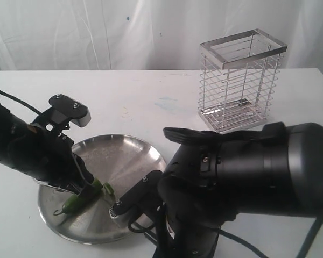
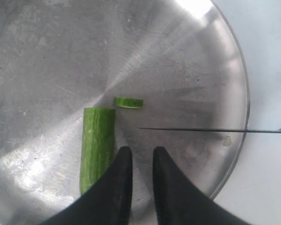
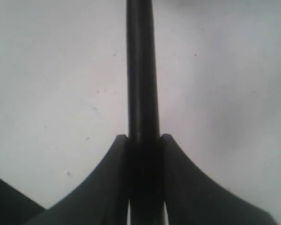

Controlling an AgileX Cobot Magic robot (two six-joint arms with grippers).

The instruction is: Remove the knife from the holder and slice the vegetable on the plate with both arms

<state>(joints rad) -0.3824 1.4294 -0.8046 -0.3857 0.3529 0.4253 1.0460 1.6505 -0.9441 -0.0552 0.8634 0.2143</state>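
Stainless steel plate [image 1: 126, 156] toward the table's [image 1: 151, 97] near left corner carries the green vegetable [image 2: 98, 140] by its left rim, the left gripper [image 2: 139, 152] just beside it, fingers a narrow gap apart, nothing between them. One cut slice [image 2: 129, 102] lies just off the vegetable's end. The right gripper [image 3: 144, 138] clamps the black knife [image 3: 143, 70], blade over the plate. The wire holder [image 1: 239, 80] stands near the table's far right edge.

The exterior camera looks down across my table [image 1: 151, 91] from close by. My left wrist camera faces down at a slant, near the plate [image 2: 61, 56], which both views share. My right wrist camera looks along the knife [image 3: 142, 70].
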